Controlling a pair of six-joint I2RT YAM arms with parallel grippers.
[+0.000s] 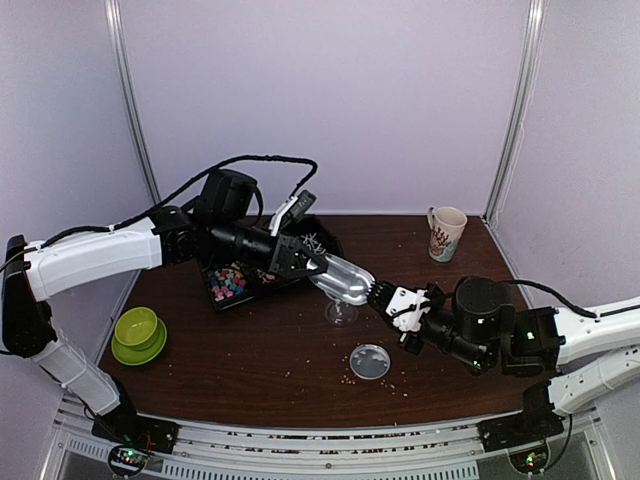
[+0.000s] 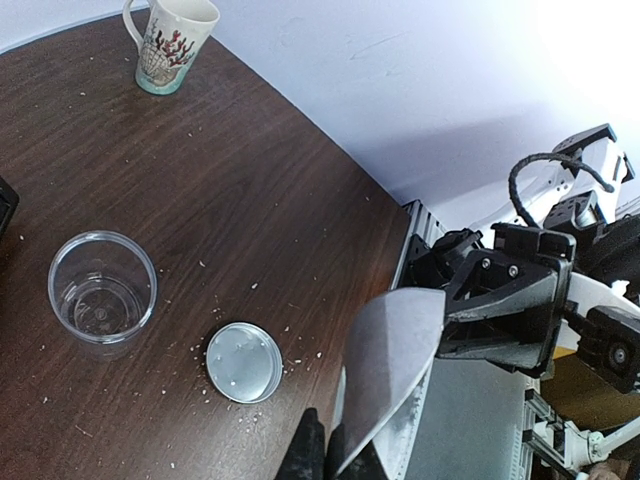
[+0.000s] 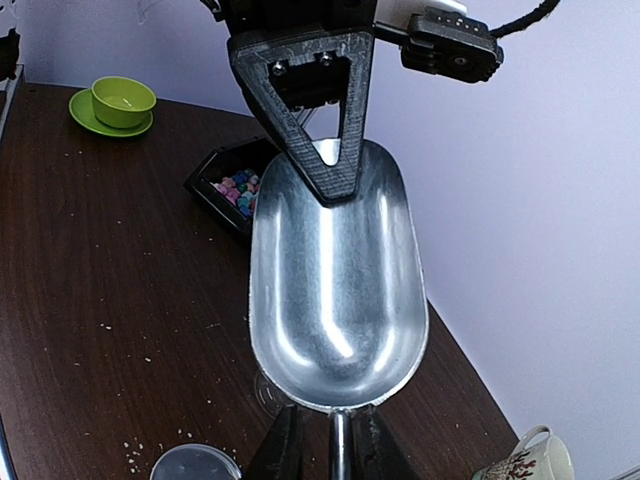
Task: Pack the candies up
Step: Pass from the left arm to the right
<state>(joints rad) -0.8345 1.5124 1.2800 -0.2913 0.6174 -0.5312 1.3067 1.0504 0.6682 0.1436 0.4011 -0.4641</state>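
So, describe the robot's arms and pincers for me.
The left arm and right arm are white shells with black joint housings. A black cable loops over the left one. The left pincer and right pincer have black triangular fingers; the right one's body is partly white.

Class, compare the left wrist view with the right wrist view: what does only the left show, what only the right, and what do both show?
Only the left wrist: the clear cup in full, from above. Only the right wrist: the green bowl and the black tray of candies. Both: the metal scoop, the mug and the round lid.
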